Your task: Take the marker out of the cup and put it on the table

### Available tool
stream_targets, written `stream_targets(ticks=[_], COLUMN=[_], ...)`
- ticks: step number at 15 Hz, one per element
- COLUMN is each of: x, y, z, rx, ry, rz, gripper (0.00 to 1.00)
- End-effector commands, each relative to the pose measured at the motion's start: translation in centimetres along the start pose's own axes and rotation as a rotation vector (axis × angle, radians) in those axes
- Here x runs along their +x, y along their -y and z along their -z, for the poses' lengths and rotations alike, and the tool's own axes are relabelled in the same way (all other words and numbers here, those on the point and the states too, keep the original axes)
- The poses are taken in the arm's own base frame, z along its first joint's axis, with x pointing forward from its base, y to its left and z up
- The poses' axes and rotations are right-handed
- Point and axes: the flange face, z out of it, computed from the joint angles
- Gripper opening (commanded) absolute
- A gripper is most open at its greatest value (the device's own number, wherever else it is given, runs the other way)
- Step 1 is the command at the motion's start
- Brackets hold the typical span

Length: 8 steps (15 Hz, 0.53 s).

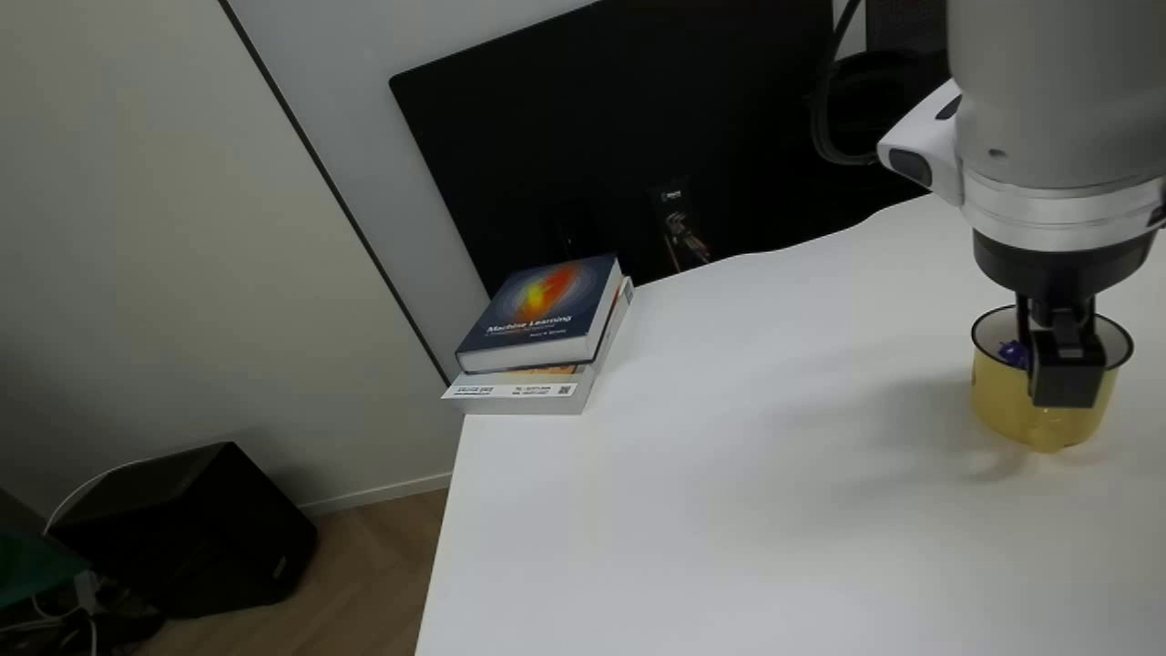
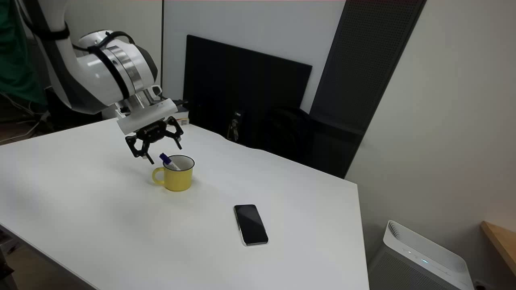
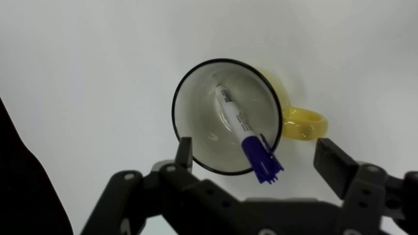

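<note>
A yellow cup with a dark rim stands upright on the white table (image 2: 121,225); the cup shows in both exterior views (image 1: 1000,410) (image 2: 179,181) and in the wrist view (image 3: 205,130). A white marker with a dark blue cap leans inside it, cap up and past the rim, in the wrist view (image 3: 240,122) and an exterior view (image 2: 165,158). Only its cap (image 1: 1012,353) shows in an exterior view, partly behind a finger. My gripper (image 3: 256,159) is open and empty above the cup, its fingers apart on either side of the marker's cap. It also shows in both exterior views (image 1: 1066,369) (image 2: 166,155).
A black phone (image 2: 250,224) lies on the table in front of the cup. Two stacked books (image 1: 539,314) sit at a table corner. A black monitor-like panel (image 2: 242,88) stands behind the table. A white appliance (image 2: 423,257) stands beside the table on the floor.
</note>
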Motion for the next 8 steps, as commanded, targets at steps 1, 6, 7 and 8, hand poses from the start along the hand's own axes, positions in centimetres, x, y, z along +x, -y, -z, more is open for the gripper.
stream_targets(ticks=[1, 6, 7, 8], x=[0.2, 0.24, 0.21, 0.17], y=[-0.43, -0.5, -0.5, -0.49], z=[1.16, 1.42, 1.38, 1.31], rx=[-0.025, -0.032, -0.032, -0.032], ry=[-0.032, -0.069, -0.07, -0.07], rz=[-0.008, -0.007, -0.003, -0.001], gripper=[1.0, 1.0, 1.0, 0.75])
